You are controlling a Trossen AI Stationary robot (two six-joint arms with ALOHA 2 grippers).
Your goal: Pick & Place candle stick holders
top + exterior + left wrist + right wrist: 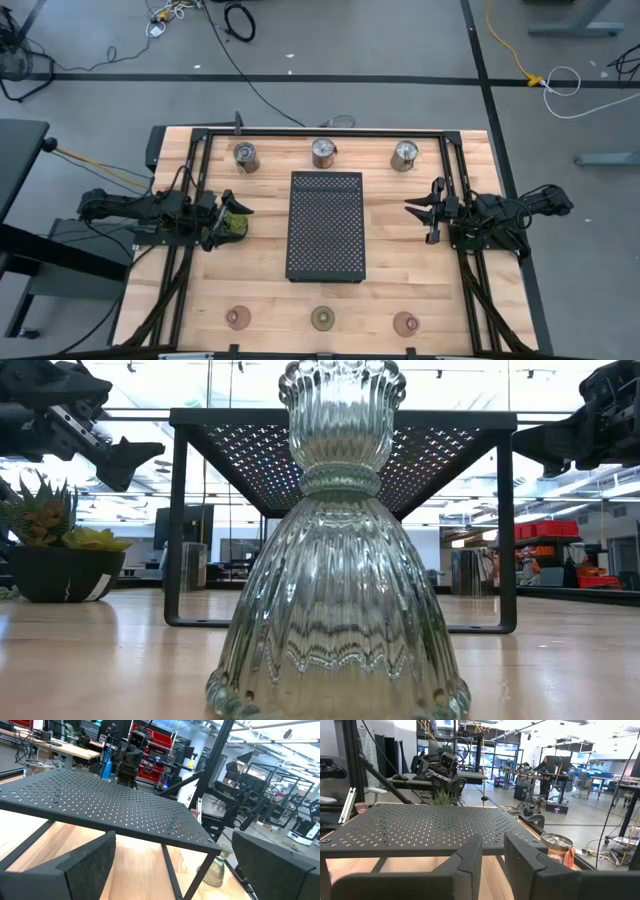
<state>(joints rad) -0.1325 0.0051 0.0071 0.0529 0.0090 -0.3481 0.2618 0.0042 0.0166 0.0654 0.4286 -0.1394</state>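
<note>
Overhead and wrists show left end effector (243,211) wide — right end effector (409,208) pinched.

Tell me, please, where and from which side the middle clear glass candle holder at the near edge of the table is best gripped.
Probably at the narrow waist of the middle glass candle holder, between its fluted cup and its flared, bell-shaped skirt. It stands upright and alone, so an end effector could come down from above, or level from either side, and close across the waist. The wide, ribbed, sloping skirt would likely slip.
</note>
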